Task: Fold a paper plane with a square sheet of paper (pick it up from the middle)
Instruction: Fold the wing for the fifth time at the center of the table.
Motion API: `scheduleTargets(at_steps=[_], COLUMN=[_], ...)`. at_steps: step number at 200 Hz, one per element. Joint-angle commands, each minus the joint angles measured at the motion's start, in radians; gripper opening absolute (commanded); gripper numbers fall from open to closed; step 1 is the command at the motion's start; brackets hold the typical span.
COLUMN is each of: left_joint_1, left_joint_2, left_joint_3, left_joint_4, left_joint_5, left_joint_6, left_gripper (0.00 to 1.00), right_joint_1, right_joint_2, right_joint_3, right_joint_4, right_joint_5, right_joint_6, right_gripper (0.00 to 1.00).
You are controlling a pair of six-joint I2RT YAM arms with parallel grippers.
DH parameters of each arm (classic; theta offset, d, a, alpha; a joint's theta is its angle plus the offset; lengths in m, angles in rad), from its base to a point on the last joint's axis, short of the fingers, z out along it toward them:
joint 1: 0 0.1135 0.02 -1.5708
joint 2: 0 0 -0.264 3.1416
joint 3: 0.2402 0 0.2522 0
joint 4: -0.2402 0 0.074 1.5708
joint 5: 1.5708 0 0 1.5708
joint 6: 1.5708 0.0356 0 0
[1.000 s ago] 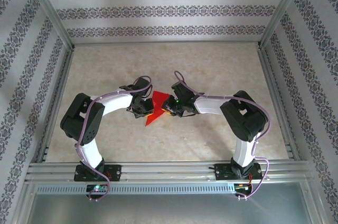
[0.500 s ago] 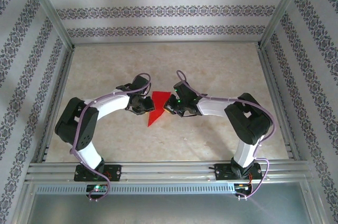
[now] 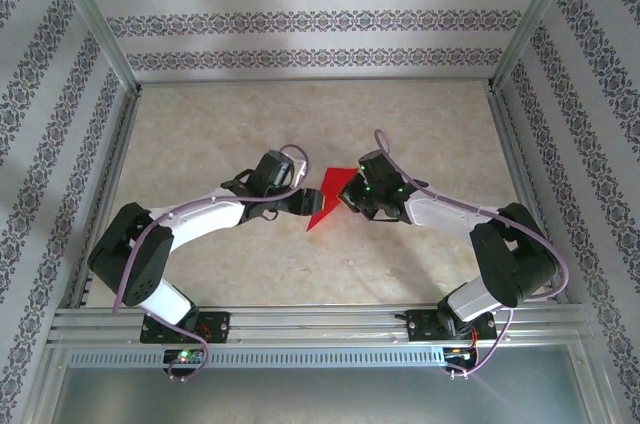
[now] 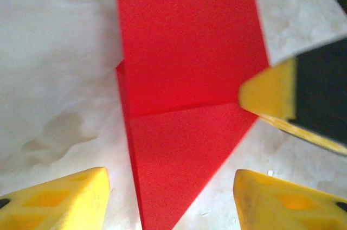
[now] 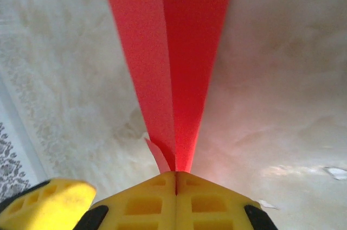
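The grip has changed sides. A second ago the left claw (image 3: pixel 303 201) was clenched on the thin bright red sheet of paper (image 3: pixel 324 206), already folded to a pointed wedge, while the right claw (image 3: pixel 350 194) stood slightly ajar. Now the right claw is clamped tight on the sheet's edge: in its wrist view the yellow pads (image 5: pixel 176 178) meet on the red layers (image 5: pixel 179 51), which fan out straight ahead of it. The left claw (image 4: pixel 171 197) has released and stands spread, with the creased sheet (image 4: pixel 184 67) lying between and ahead of its tips, and the right claw's yellow fingertip (image 4: pixel 271 97) at the sheet's edge to that side. Both arms have also risen and shifted to the right over the mottled beige worktop (image 3: pixel 200 134), carrying the sheet with them.

For the task, this looks like a handover: the right claw anchors the half-made plane, freeing the left to take a new hold for the next crease. The fold is clearly unfinished.
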Motion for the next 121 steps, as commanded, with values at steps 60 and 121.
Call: scheduleTargets(at_steps=[60,121], left_joint_1=[-0.112,-0.165], left_joint_2=[0.033,0.141], left_joint_3=[-0.103,-0.065], left_joint_4=[0.355,0.375], left_joint_5=[-0.029,-0.178], left_joint_6=[0.512,0.630], left_gripper=[0.66,0.65], right_joint_1=[-0.054,-0.058], right_joint_2=[-0.028,-0.010], right_joint_3=[0.012,0.029], right_joint_4=[-0.061,-0.073], right_joint_5=[-0.077,-0.110], right_joint_6=[0.096,0.120], right_gripper=[0.03,0.03])
